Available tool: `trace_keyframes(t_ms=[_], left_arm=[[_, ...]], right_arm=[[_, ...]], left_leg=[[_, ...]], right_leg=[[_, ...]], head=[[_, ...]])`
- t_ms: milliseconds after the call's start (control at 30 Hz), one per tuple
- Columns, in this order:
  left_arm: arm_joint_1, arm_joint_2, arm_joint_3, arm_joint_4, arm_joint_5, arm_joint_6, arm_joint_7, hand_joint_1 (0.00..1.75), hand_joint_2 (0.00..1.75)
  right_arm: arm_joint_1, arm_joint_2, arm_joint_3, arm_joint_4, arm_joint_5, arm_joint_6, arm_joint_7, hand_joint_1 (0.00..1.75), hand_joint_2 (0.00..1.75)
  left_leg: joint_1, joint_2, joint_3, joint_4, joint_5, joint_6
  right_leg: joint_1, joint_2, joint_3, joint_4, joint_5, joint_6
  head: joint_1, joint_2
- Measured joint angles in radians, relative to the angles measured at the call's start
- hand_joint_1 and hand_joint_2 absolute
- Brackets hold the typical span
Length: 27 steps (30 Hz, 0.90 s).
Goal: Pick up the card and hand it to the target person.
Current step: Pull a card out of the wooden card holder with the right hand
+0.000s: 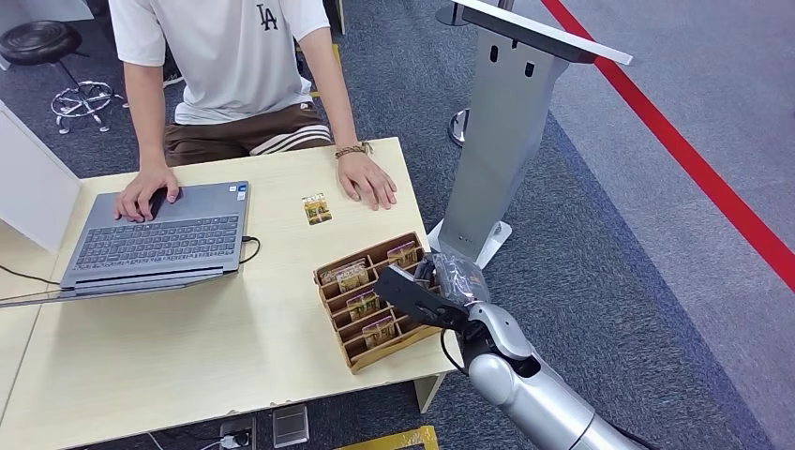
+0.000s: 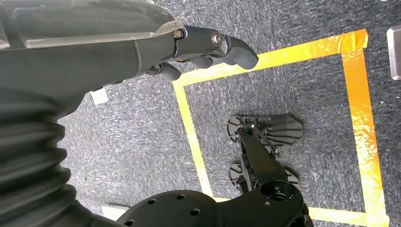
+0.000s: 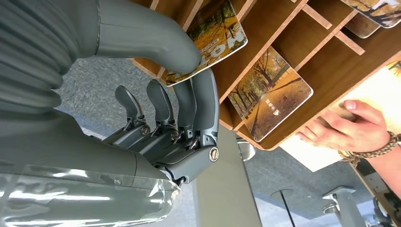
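Wooden organiser [image 1: 375, 323] on the surface holds cards; right hand [image 3: 189, 94] pinches one card [image 3: 215, 35] between thumb and fingers at its slot. Best lifted straight out, grip firm. Left hand [image 2: 208, 47] hangs empty, fingers loosely curled

Autumn-print card [image 3: 215, 35] pinched over wooden rack [image 3: 283, 33].

Head view is looking down from high onto the table [image 1: 187, 347]. Right wrist view is sitting close at the card tray [image 3: 302, 52], sharing it with the head view [image 1: 349, 356]; left wrist view is facing the floor [image 2: 142, 142].
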Motion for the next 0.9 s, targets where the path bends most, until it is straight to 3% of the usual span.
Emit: trace_keyframes(t_ms=[200, 567, 900], left_arm=[[0.005, 0.003, 0.000, 0.000, 0.013, 0.001, -0.005, 0.00, 1.75], [0.019, 0.013, 0.000, 0.000, 0.038, 0.000, -0.027, 0.00, 1.75], [0.030, 0.013, 0.001, 0.000, 0.051, 0.002, -0.036, 0.00, 1.75]], right_arm=[[0.000, -0.015, -0.009, -0.084, -0.048, -0.007, -0.005, 1.38, 1.75], [-0.001, -0.062, -0.027, -0.334, -0.262, -0.041, -0.131, 1.38, 1.75], [-0.002, -0.067, -0.026, -0.419, -0.209, -0.144, -0.231, 1.38, 1.75]], left_leg=[[0.000, 0.000, 0.000, 0.000, 0.000, 0.000], [0.000, 0.000, 0.000, 0.000, 0.000, 0.000], [0.000, 0.000, 0.000, 0.000, 0.000, 0.000]], right_leg=[[0.000, 0.000, 0.000, 0.000, 0.000, 0.000], [0.000, 0.000, 0.000, 0.000, 0.000, 0.000], [0.000, 0.000, 0.000, 0.000, 0.000, 0.000]], head=[[0.000, 0.000], [0.000, 0.000], [0.000, 0.000]])
